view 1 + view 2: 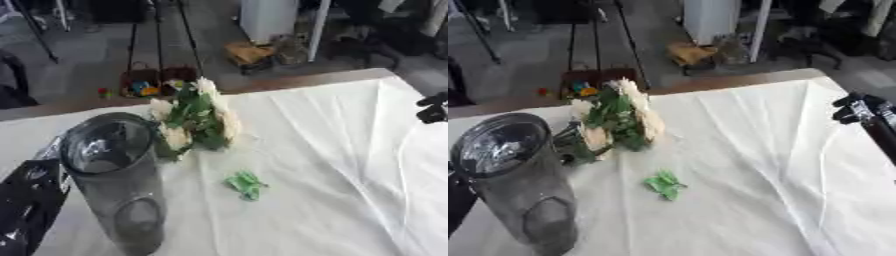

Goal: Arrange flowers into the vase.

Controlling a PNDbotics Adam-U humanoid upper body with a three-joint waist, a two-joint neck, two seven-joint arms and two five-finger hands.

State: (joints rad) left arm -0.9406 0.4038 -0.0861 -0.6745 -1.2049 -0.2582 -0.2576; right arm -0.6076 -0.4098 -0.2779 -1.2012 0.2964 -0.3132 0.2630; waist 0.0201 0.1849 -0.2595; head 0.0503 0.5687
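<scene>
on white cloth (332,150): flowers (197,120) beside vase (114,170); left hand (26,205) against vase, both eyes show it, grip unclear; right hand (866,114) fingers curled, empty.

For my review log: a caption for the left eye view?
Left hand beside a clear glass vase; cream flower bunch lying on white tablecloth.

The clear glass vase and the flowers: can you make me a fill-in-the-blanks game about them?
1. The clear glass vase has ___ flowers inside it.
2. The bunch of cream flowers with green leaves lies on the ___ tablecloth.
3. The small loose sprig lying in front of the bunch is ___ in colour.
4. The robot's black left hand is beside the ___.

Missing words: no; white; green; vase
</scene>
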